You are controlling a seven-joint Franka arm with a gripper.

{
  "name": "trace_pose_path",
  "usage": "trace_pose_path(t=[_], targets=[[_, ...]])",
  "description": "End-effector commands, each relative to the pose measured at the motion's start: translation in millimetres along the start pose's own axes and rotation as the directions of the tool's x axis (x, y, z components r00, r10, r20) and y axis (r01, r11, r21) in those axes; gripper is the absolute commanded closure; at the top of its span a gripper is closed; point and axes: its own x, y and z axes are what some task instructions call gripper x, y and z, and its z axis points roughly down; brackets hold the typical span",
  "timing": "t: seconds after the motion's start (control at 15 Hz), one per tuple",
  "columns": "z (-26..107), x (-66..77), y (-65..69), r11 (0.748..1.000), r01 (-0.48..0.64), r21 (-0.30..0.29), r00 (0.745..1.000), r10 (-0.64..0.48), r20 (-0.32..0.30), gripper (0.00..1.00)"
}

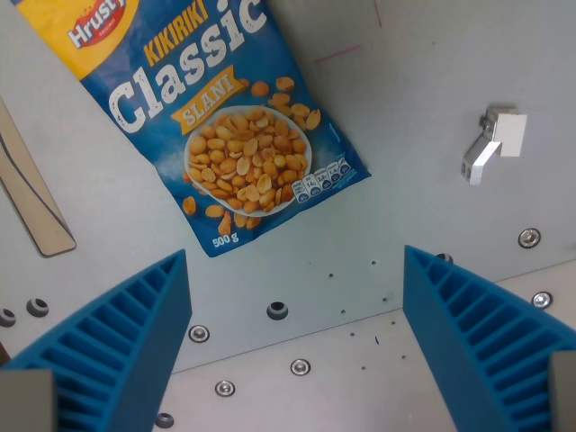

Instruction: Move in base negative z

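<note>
so my fingers [292, 337] are spread wide and empty over bare counter [423, 81], peanut bag [225, 117] lying flat just ahead, leaving a clear drop downward

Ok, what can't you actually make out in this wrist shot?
- Peanut bag: its top, including the brand logo, is cut off by the wrist view's top edge.
- Small print and icons at the bag's lower corner: too small to read.
- Pincer: finger bases run past the bottom edge.
- Tan strip: cut by the left edge.

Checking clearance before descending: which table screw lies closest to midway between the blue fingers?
The silver screw on the grey table, just below the seam; the others sit further towards either finger.
</note>
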Motion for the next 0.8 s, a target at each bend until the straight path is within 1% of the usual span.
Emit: trace_pose_path(t=[0.07, 0.8], targets=[[2.8, 0.0, 0.0, 1.0, 0.0, 0.001, 1.0, 0.0, -0.004, 0.0], [57.7, 3.1, -1.2, 1.0, 0.0, 0.001, 1.0, 0.0, -0.004, 0.0]])
